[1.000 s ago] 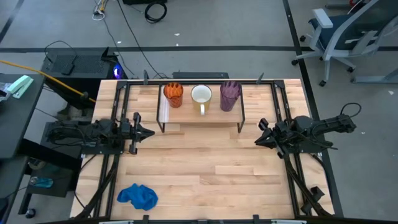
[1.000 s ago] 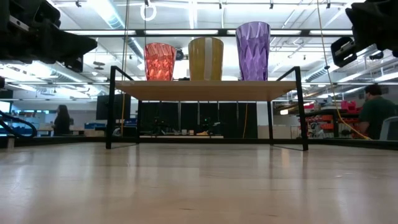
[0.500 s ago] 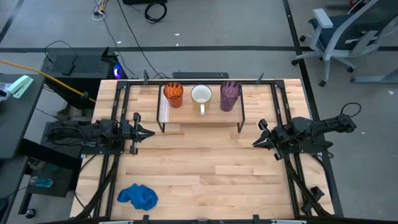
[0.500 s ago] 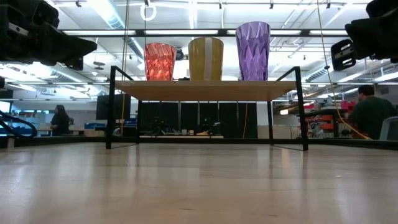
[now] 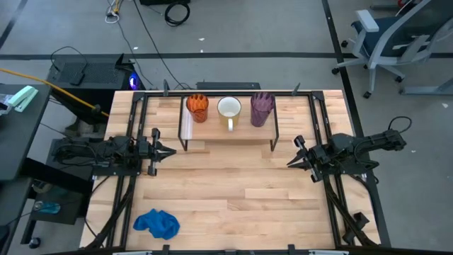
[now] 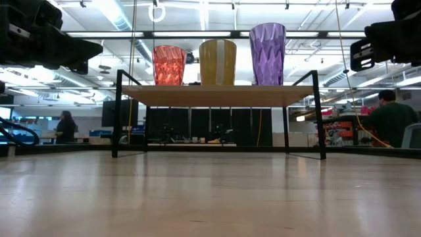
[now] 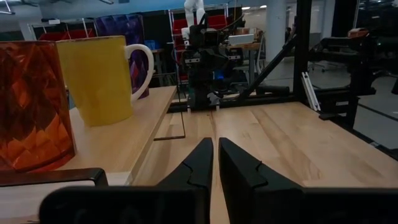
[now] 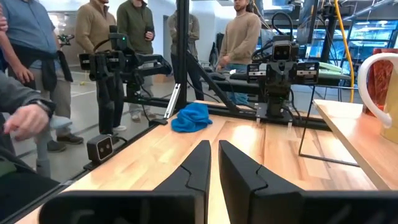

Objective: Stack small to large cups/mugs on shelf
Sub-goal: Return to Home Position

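Orange cup (image 5: 197,108), yellow mug (image 5: 228,108) and purple tumbler (image 5: 262,108) stand in a row on the shelf (image 5: 212,134), shortest to tallest.

Your right gripper (image 5: 290,162) has shifted slightly in the last second, off the shelf's right end; your left gripper (image 5: 170,151) waits unmoved off the other. Both pairs of fingers are closed to a slit and grip nothing, so the placing looks done. Bare tabletop (image 5: 241,191) lies open between them; only the blue cloth (image 5: 157,224) sits near the front edge.

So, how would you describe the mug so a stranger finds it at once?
A low black-legged shelf stands on the table. The mug stands on it between an orange cup and a purple tumbler. Only it is yellow and has a handle.
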### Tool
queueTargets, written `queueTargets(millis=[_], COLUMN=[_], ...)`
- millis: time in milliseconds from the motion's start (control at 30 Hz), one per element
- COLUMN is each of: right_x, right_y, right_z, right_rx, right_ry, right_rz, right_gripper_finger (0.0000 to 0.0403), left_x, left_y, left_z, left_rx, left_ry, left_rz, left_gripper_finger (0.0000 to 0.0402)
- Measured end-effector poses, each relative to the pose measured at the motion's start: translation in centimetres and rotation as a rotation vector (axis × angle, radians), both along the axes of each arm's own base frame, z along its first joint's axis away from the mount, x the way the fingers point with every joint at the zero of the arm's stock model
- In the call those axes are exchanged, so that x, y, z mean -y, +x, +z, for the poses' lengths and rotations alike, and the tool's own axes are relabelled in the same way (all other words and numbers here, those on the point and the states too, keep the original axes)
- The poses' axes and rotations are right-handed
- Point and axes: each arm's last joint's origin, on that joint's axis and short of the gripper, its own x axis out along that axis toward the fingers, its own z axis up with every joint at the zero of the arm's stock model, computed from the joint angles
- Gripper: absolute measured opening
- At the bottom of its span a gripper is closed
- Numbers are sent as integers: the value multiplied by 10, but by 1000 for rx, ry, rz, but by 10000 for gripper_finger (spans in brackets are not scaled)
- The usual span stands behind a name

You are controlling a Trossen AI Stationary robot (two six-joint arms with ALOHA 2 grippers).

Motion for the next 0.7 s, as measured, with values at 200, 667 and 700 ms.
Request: queueTargets(millis=[200,667,700], right_x=[0,0,0], right_y=[0,0,0], right_z=[0,0,0], right_rx=[0,0,0], right_ry=[0,0,0], right_rz=[0,0,0], right_gripper_finger=[39,39,39], left_x=[0,0,0], left_y=[0,0,0], left_z=[0,0,0], left_rx=[0,1,1], left_ry=[0,-1,-1], left_rz=[0,0,0], left_gripper_finger=[27,35,36])
